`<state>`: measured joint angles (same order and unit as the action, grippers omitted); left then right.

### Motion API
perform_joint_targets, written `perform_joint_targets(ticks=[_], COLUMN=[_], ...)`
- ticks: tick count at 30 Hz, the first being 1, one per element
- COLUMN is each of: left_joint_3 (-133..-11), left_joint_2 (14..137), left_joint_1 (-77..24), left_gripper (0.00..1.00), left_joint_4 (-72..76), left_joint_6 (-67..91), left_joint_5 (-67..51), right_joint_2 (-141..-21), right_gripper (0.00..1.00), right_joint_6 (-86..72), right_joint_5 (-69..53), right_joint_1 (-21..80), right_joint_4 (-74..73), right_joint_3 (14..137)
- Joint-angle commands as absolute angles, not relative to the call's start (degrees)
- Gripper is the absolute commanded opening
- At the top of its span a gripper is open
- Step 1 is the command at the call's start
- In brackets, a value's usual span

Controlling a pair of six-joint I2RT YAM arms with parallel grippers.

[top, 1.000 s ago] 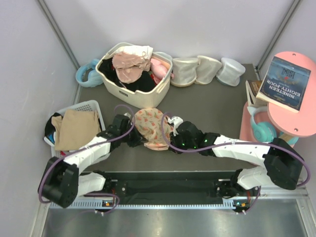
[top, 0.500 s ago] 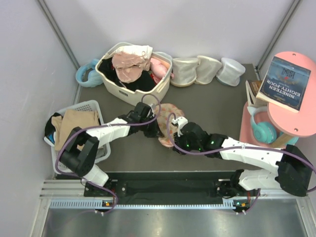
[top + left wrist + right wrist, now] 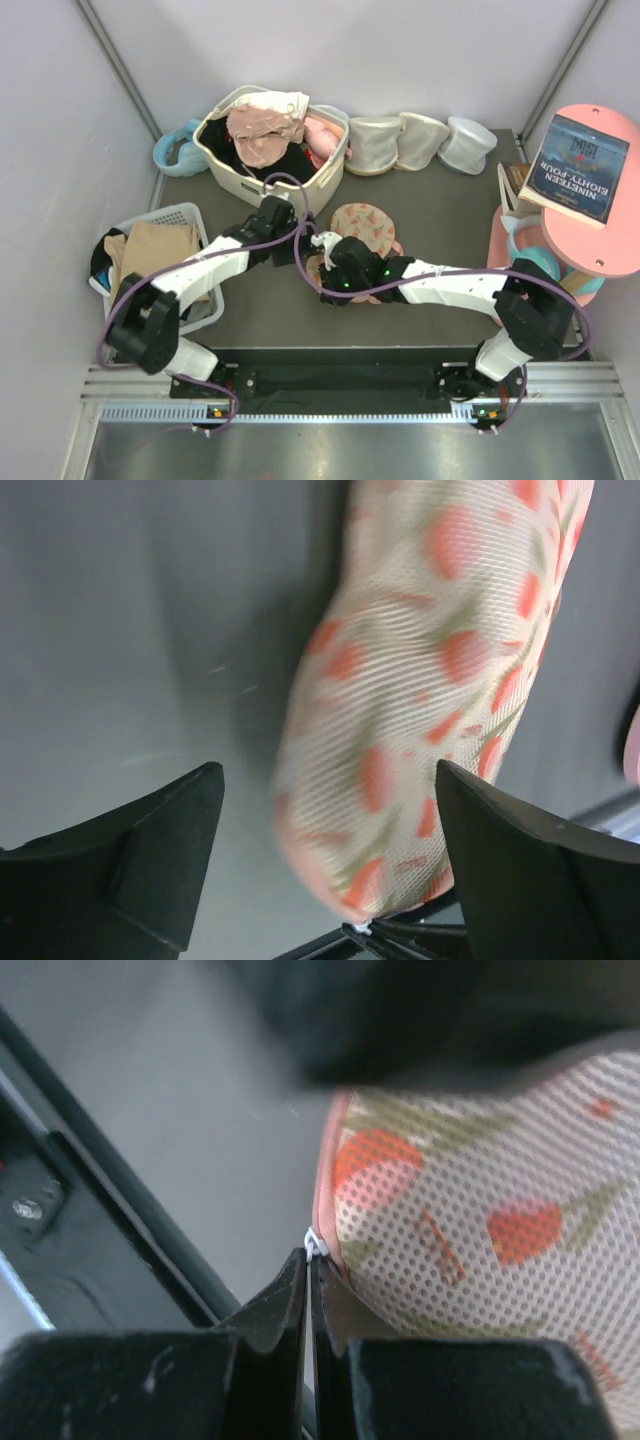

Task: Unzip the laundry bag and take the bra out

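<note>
The laundry bag (image 3: 366,228) is a peach mesh pouch with an orange-red print, lying mid-table just in front of the beige basket. My left gripper (image 3: 300,238) stands open at the bag's left end. In the left wrist view its gripper (image 3: 330,815) has wide-apart fingers either side of the bag (image 3: 420,700), without touching it. My right gripper (image 3: 308,1260) is shut on the small white zip pull (image 3: 314,1243) at the edge of the bag (image 3: 480,1230). From above, the right gripper (image 3: 322,270) sits at the bag's near-left edge. The bra is hidden.
A beige basket (image 3: 228,168) of clothes stands behind the bag. Three cream cups (image 3: 420,142) line the back. A white basket (image 3: 190,214) with tan cloth is at the left. A pink side table (image 3: 600,255) with a book and teal headphones (image 3: 530,262) stands at the right.
My left gripper has let go of the bag and opened wide. The bag has shifted right and back. My right gripper, still shut, has moved left along the bag's edge.
</note>
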<state>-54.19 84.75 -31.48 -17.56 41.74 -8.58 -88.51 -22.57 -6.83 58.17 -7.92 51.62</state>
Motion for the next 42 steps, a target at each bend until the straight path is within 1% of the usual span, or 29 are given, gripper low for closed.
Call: perform_joint_targets(ticks=[1, 7, 10, 14, 16, 22, 25, 26, 29, 30, 32, 33, 35, 36, 38, 42], left_joint_3=[-48.8, -37.1, -33.2, -33.3, -33.0, -30.9, -30.5, -30.4, -29.9, -29.8, -29.9, -30.0, -29.9, -29.9, -30.0, -30.5], left_joint_2=[70.2, 55.8, 52.7, 54.3, 56.7, 62.3, 63.1, 63.3, 63.3, 63.4, 63.7, 63.9, 64.0, 64.3, 64.5, 65.0], left_joint_1=[-30.9, -30.8, -30.8, -30.8, -30.8, -30.8, -30.8, -30.8, -30.8, -30.8, -30.8, -30.8, -30.8, -30.8, -30.8, -28.5], left_gripper=[0.93, 0.94, 0.93, 0.91, 0.87, 0.81, 0.70, 0.60, 0.44, 0.37, 0.29, 0.21, 0.13, 0.05, 0.00, 0.00], left_joint_4=[-23.5, -23.5, -20.8, -18.8, -17.8, -10.8, -9.0, -8.7, -7.0, -6.6, -6.6, -6.5, -6.3, -6.2, -6.5, -7.1], left_joint_6=[45.8, 53.3, 55.5, 56.0, 57.2, 58.9, 59.2, 59.2, 59.5, 59.5, 59.3, 59.2, 59.2, 59.2, 59.1, 58.2], left_joint_5=[-1.2, -0.5, -0.5, -1.6, -2.8, -9.2, -9.7, -9.6, -9.4, -9.4, -9.1, -9.1, -9.0, -8.6, -7.4, -6.9], right_joint_2=[-92.2, -95.4, -95.3, -93.4, -92.0, -88.7, -88.0, -88.0, -88.0, -88.0, -87.7, -87.6, -86.9, -86.7, -85.6, -83.0], right_gripper=[0.00, 0.00, 0.00, 0.00, 0.00, 0.00, 0.00, 0.00, 0.00, 0.00, 0.00, 0.00, 0.00, 0.00, 0.00, 0.00], right_joint_6=[-22.3, -24.0, -23.6, -23.9, -24.5, -25.7, -26.0, -26.1, -26.3, -26.5, -26.6, -26.8, -27.1, -27.1, -27.2, -28.2], right_joint_5=[-11.4, -12.2, -11.7, -10.3, -9.9, -8.4, -7.7, -7.6, -7.0, -6.9, -6.9, -6.9, -6.3, -6.1, -4.8, -2.9], right_joint_1=[59.0, 60.2, 60.6, 60.7, 60.9, 61.1, 61.4, 61.6, 61.8, 62.0, 62.0, 62.0, 62.0, 62.0, 62.0, 61.9], right_joint_4=[-2.4, -0.5, -0.5, -0.4, 1.0, 2.0, 2.1, 1.8, 1.3, 1.2, 1.1, 1.0, 0.7, 0.3, 0.2, -2.5], right_joint_3=[57.5, 60.1, 60.5, 58.4, 57.4, 53.9, 53.4, 53.5, 53.6, 53.5, 53.3, 53.2, 52.6, 52.4, 51.6, 49.2])
